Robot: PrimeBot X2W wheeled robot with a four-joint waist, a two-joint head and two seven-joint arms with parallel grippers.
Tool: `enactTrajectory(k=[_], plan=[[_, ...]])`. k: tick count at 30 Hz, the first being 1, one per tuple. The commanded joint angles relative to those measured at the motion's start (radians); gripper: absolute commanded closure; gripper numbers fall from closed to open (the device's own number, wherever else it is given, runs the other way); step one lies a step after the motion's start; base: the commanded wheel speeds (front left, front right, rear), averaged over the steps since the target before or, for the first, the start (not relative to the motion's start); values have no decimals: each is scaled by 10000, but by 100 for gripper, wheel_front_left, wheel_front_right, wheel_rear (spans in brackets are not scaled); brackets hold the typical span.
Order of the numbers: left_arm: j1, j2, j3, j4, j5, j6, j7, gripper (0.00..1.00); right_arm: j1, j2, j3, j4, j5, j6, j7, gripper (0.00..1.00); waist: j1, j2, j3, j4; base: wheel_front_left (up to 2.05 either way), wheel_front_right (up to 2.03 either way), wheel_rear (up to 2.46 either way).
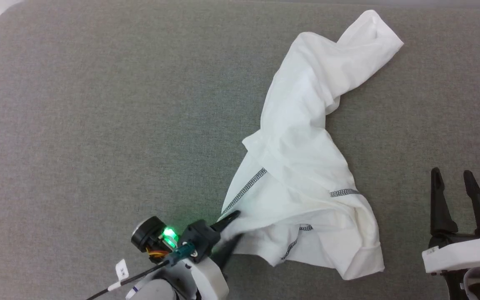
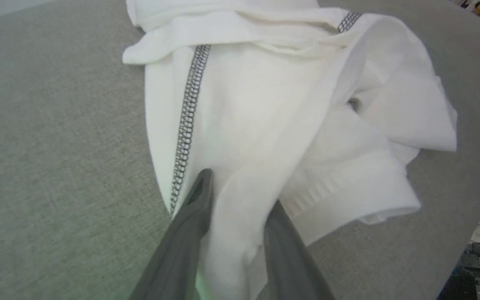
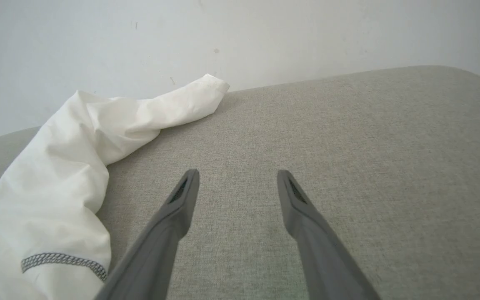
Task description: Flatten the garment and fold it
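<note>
The left gripper (image 1: 236, 226) has its two dark fingers set around a fold at the near left end of the garment (image 1: 302, 166). Cloth bunches between them with the jaws narrowed, but whether they clamp it I cannot tell. The right gripper (image 1: 451, 173) hangs with its jaws wide and nothing between them, over bare grey tabletop (image 1: 98, 125) to the right of the garment and apart from it. The white garment lies crumpled on the right half of the tabletop. Its bulk lies toward the near edge, dark zigzag seams showing, and one rumpled end reaches toward the far right corner.
</note>
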Motion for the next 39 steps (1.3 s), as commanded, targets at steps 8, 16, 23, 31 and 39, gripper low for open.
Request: enactTrajectory(k=[8, 16, 23, 31, 39], plan=[[-379, -149, 1428, -1123, -838, 682, -1268, 100, -202, 20, -64, 234, 203, -9, -113, 0, -2, 0, -412, 175, 0, 0, 0], [-132, -472, 3353, -3892, -2846, 1326, -1592, 100, -212, 20, 19, 436, 319, -9, -127, 0, -2, 0, -670, 203, 0, 0, 0], [1481, -1193, 5814, -3834, -5180, 2189, -2076, 100, -184, 20, 13, 569, 434, -9, -169, 0, -2, 0, -508, 118, 0, 0, 0], [2425, -1269, 6469, -1096, -5450, 2557, -2086, 69, -269, 20, -107, 606, 304, -9, -56, 0, -2, 0, -343, 276, 0, 0, 0], [2091, -825, 5434, -282, -4329, 2064, -2093, 0, -225, 20, -47, 594, 215, -9, 171, 0, -2, 0, -587, 497, 0, 0, 0]])
